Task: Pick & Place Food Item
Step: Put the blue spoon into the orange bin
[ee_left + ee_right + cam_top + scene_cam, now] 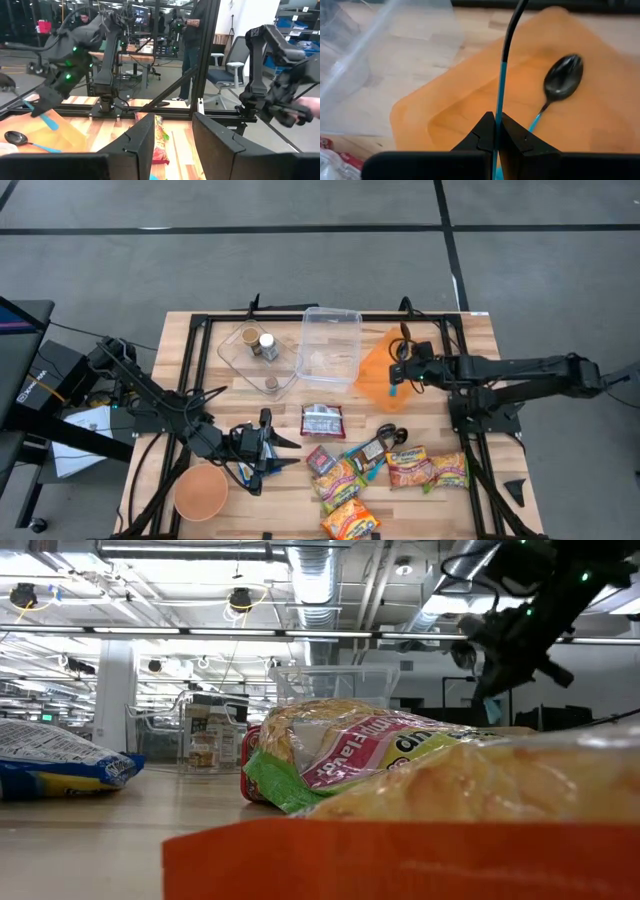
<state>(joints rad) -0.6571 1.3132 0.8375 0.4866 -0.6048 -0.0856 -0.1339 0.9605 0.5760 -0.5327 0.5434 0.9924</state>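
Right wrist view, right tool [497, 131] pinching blue-handled utensil [501, 75], above orange tray [600, 120]

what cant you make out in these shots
- Working end of the utensil gripped by the right gripper: right wrist view, cut off by the top edge.
- Tabletop behind the snack packet: low view, packets and an orange edge block it.
- Jar labels in the clear container: high view, too small.
- Left gripper contents: high view, too dark.

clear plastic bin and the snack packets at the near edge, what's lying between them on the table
One dark red packet lies alone on the bare wood between the clear plastic bin and the snack packets, seen in the high view.
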